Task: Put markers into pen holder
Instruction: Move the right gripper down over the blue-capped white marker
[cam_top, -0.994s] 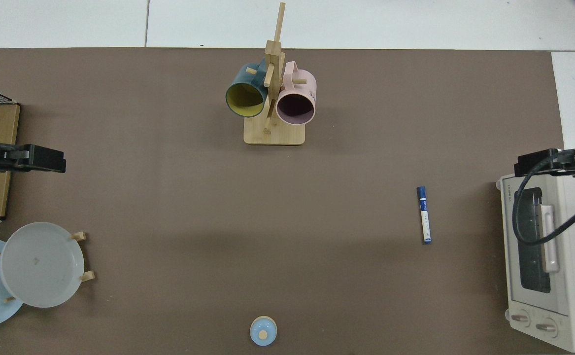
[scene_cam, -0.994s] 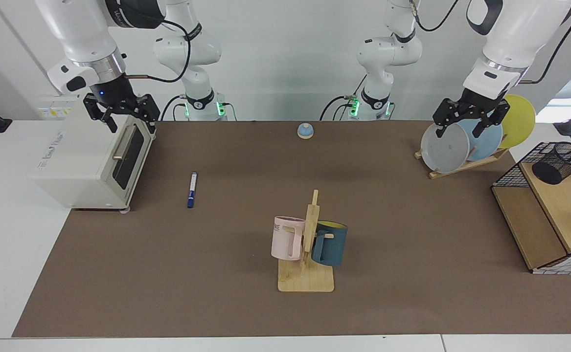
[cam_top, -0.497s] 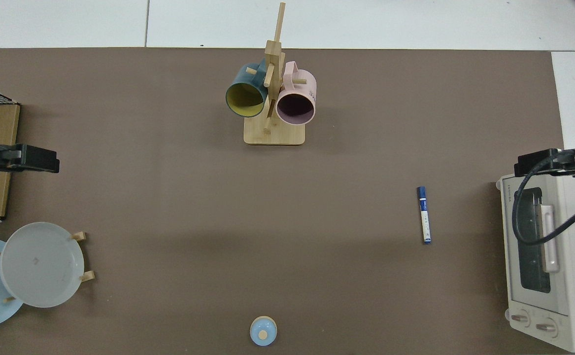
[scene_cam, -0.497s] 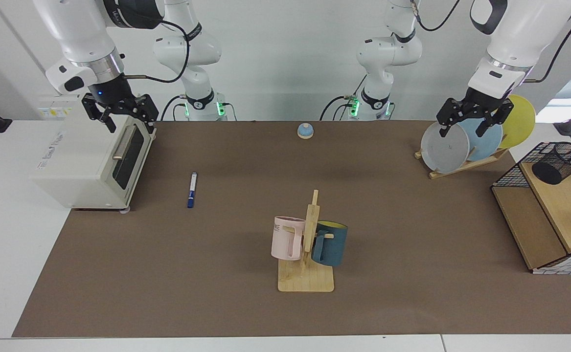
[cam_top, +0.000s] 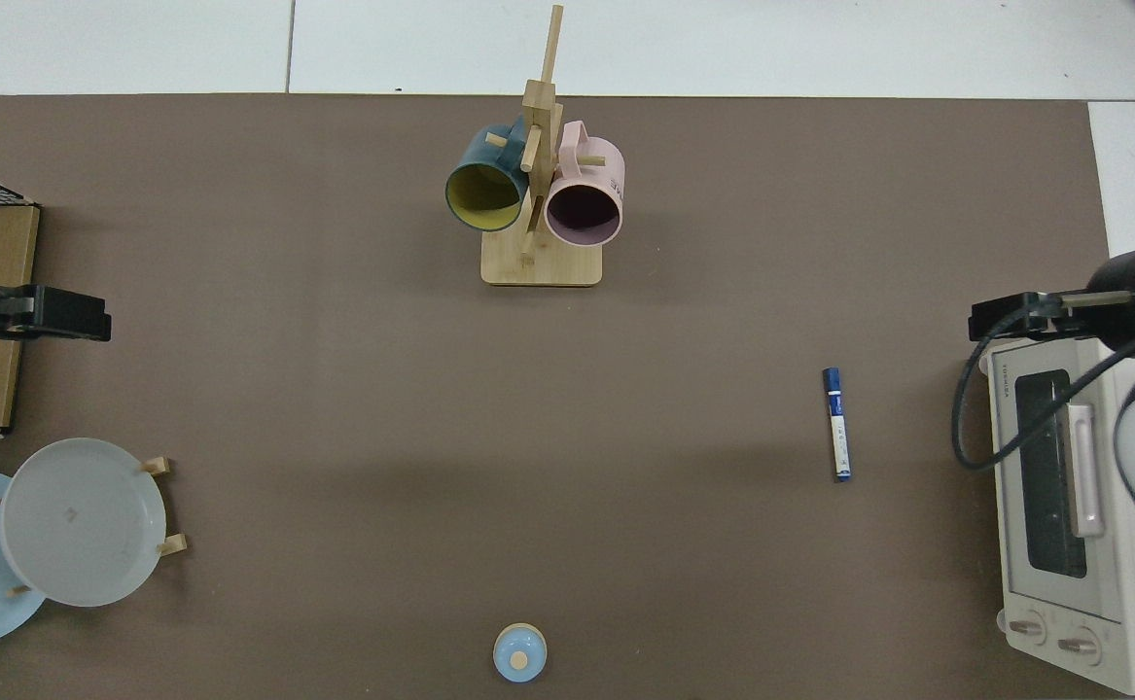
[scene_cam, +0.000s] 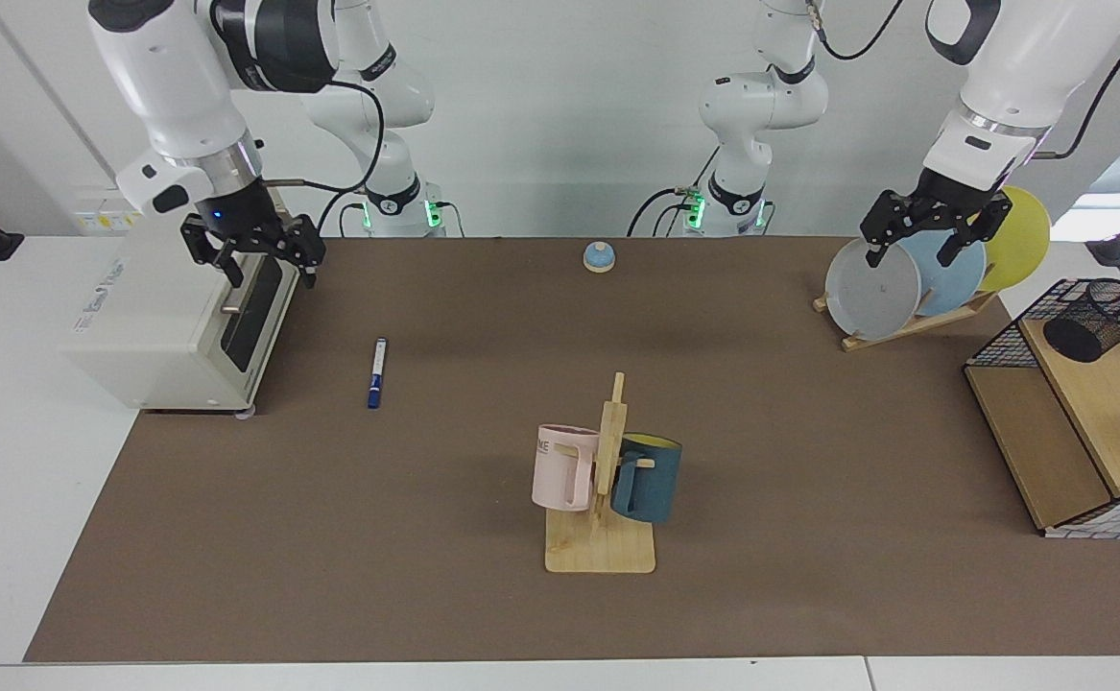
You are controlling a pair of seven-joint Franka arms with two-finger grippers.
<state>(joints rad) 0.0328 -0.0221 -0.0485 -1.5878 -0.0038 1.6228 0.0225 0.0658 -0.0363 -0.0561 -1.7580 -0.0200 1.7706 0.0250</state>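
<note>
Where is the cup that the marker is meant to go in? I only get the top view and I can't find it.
Observer: The pen holder sits on top of the wood shelf, beyond your picture's left edge.
Operator: Is that black bar by the oven a claw?
Observer: Yes, the right claw. It hangs in the air at the toaster oven door, fingers open and pointing down, holding nothing.
Operator: Does the other one hold anything?
Observer: No. The left claw is open and empty, up in front of the plate rack, which also carries a yellow plate that you cannot see.
</note>
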